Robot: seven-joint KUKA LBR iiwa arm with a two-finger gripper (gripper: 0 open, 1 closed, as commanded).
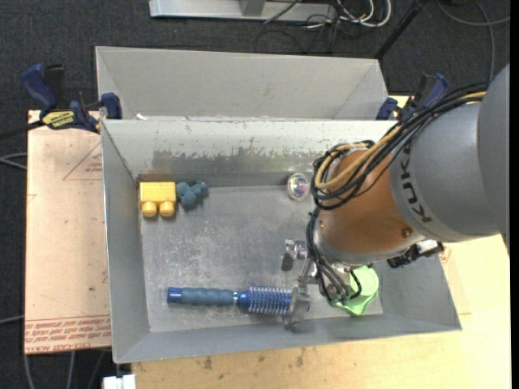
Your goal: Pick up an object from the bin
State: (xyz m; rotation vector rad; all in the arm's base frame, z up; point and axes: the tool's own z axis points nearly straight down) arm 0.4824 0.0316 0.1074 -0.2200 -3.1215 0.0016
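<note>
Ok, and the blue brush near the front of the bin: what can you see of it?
The blue brush looks like plastic: a smooth round handle pointing to the view's left, a bristled head on the right. It lies flat on the bin floor, along the near wall. The gripper is at its head end; whether they touch, I cannot tell.

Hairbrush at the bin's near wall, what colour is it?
Blue: the plastic hairbrush, handle and bristle head alike, in the camera view.

We see a yellow block (157,198), a dull blue lump (192,193), a blue hairbrush (231,299), a bright green piece (361,292), a silvery ball (298,186), a grey bin (219,241).
</note>
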